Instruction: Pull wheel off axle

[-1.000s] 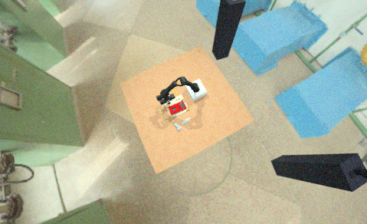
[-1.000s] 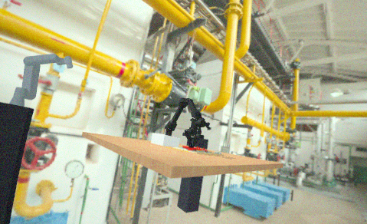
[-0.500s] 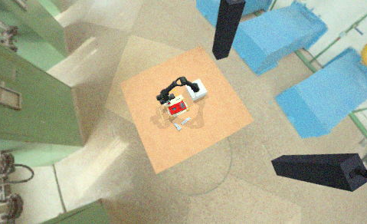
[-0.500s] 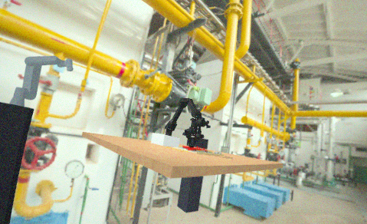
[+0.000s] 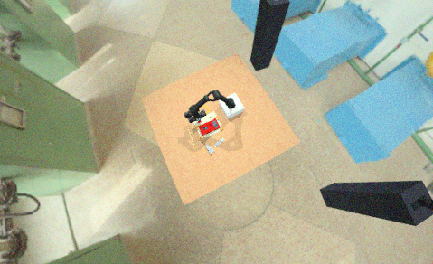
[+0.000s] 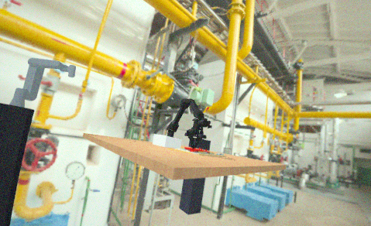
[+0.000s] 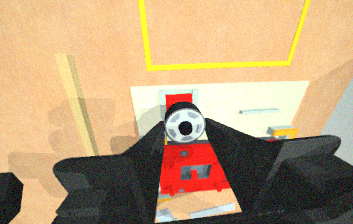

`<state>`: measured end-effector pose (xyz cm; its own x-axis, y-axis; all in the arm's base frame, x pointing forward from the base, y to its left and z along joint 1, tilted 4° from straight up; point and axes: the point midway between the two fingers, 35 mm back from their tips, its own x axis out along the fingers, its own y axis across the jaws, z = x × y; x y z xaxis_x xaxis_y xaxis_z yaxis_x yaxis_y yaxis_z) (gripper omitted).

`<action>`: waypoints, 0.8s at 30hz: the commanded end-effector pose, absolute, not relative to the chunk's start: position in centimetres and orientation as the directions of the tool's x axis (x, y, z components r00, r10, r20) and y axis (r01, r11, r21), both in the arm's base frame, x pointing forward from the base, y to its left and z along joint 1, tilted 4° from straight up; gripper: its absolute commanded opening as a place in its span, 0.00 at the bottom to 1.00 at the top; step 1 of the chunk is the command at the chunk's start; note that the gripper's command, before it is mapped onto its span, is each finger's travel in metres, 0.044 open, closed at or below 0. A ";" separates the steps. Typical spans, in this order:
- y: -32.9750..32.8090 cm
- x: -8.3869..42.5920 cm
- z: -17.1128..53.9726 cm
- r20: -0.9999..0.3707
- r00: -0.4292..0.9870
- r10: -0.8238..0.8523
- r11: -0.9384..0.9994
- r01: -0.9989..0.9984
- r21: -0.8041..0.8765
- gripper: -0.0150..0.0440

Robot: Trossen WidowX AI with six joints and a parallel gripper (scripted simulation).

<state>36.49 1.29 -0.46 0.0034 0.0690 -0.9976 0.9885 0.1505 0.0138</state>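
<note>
The wheel [image 7: 185, 119], black with a light grey spoked hub and a dark centre, is between the two fingertips in the wrist view. It sits over the near end of a small red patch on the cream board [image 7: 223, 100]. My gripper [image 7: 184, 123] is shut on the wheel, one finger on each side. The axle cannot be made out, and I cannot tell whether the wheel is raised on it. The marked area [image 7: 218, 65], a yellow outline, lies on the table beyond the board. In the top and exterior views the wheel is too small to make out.
A red panel [image 7: 193, 155] with a grey recess lies on the board, just below the wheel in the wrist view. A grey bar [image 7: 259, 111] and an orange-topped bracket [image 7: 283, 131] are to the right. A pale wooden strip [image 7: 78, 100] lies left. A white box [image 5: 239, 110] [image 6: 164, 140] is by the arm's base.
</note>
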 end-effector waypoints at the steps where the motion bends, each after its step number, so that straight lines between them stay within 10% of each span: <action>1: 1.3 36.5 -0.2 -0.998 0.004 0.068 0.151 0.988 0.014 0.25; 24: 1.2 36.5 0.5 -0.998 0.005 0.068 0.151 0.988 0.015 0.25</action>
<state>36.49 1.24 0.34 0.0045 0.0688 -0.9976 0.9887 0.1493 0.0147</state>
